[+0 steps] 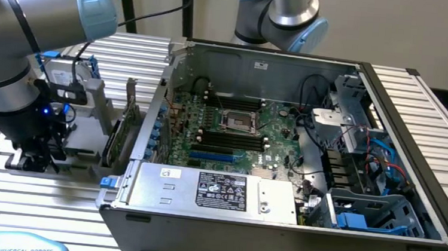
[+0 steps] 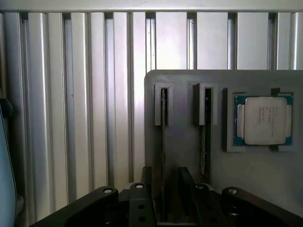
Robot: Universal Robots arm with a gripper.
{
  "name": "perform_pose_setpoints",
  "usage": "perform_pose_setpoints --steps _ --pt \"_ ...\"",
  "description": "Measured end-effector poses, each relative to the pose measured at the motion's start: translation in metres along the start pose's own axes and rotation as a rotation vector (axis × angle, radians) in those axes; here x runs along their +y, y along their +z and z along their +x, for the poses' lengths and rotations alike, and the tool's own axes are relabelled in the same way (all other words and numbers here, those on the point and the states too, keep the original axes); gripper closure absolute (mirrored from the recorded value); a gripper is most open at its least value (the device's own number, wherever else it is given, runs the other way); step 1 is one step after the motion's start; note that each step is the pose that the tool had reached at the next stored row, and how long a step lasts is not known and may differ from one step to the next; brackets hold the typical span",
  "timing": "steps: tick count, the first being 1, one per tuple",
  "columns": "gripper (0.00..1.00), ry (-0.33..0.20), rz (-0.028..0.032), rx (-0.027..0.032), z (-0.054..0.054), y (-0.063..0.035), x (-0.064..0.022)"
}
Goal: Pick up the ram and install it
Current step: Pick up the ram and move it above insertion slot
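Two ram sticks stand on edge in slots of a grey holder [image 2: 189, 94]. One ram stick [image 2: 164, 137] runs between my fingers; the other ram stick [image 2: 205, 137] lies beside it, nearer the CPU. My gripper [image 2: 165, 189] is open, its dark fingers [image 2: 147, 177] straddling the first stick with a gap on each side. In the exterior view, the gripper [image 1: 33, 157] hangs low over the holder at the exterior view's left, beside the open computer case [image 1: 280, 226]. The motherboard [image 1: 269, 120] with its black memory slots [image 1: 223, 140] lies inside.
A CPU [image 2: 264, 120] rests in a pocket of the holder. An upright dark card [image 1: 125, 124] and a hard drive with blue rails [image 1: 79, 81] stand between my arm and the case. The ribbed metal table [image 2: 71, 118] surrounds the holder. A second arm [image 1: 285, 16] stands behind the case.
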State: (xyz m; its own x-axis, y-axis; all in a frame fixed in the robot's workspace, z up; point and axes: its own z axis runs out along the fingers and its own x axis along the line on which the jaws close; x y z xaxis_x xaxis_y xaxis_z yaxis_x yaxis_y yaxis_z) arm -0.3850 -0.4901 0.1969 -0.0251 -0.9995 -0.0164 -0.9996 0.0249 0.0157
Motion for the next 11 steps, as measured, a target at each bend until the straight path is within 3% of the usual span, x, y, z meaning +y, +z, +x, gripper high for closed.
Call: perform_pose_setpoints --steps 11 --pt "0.66 0.021 0.0004 -0.0004 0.0002 0.0011 0.0006"
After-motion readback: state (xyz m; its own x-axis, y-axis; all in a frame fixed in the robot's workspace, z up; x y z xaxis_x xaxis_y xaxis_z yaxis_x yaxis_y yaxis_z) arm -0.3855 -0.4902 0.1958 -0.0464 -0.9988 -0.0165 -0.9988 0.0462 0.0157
